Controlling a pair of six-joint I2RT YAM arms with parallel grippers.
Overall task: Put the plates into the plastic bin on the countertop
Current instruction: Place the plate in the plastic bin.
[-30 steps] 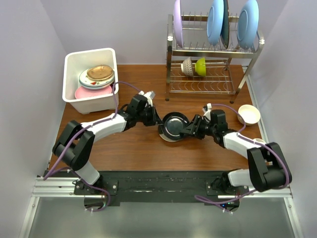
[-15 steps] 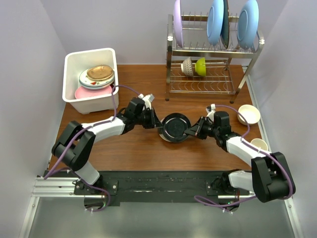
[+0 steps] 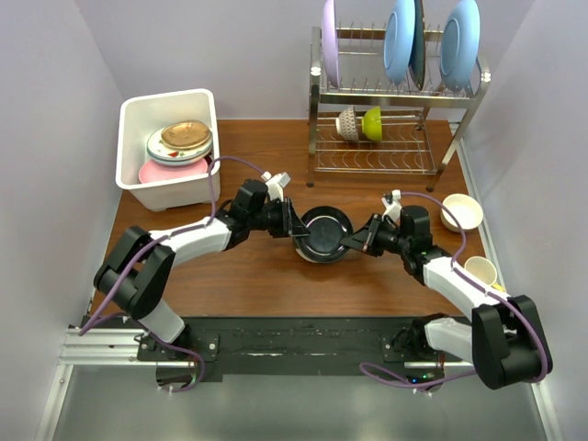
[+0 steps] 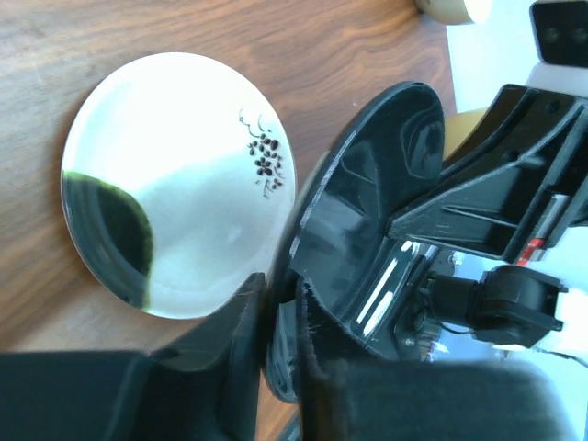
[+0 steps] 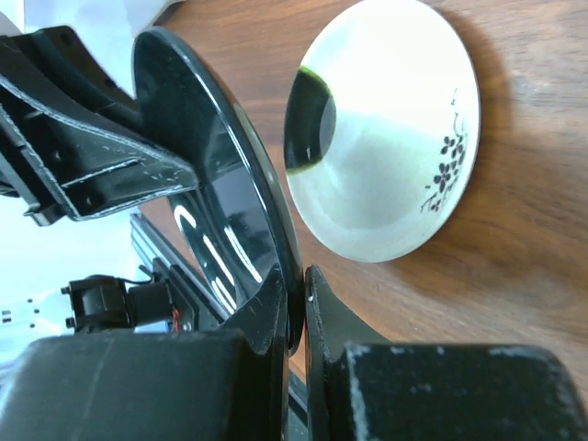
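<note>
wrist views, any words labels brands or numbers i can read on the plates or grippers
None can be read. The dark glass round plate shows only reflections; the glossy round plate lying on the wood countertop carries a dark grape-sprig drawing, no lettering.

Right end effector point(image 5: 296, 303) pinched onto dark plate point(image 5: 220, 211) rim, plate roughly level, glossy grape-motif plate point(image 5: 386, 138) lying on wooden desk point(image 5: 524, 230)
</note>
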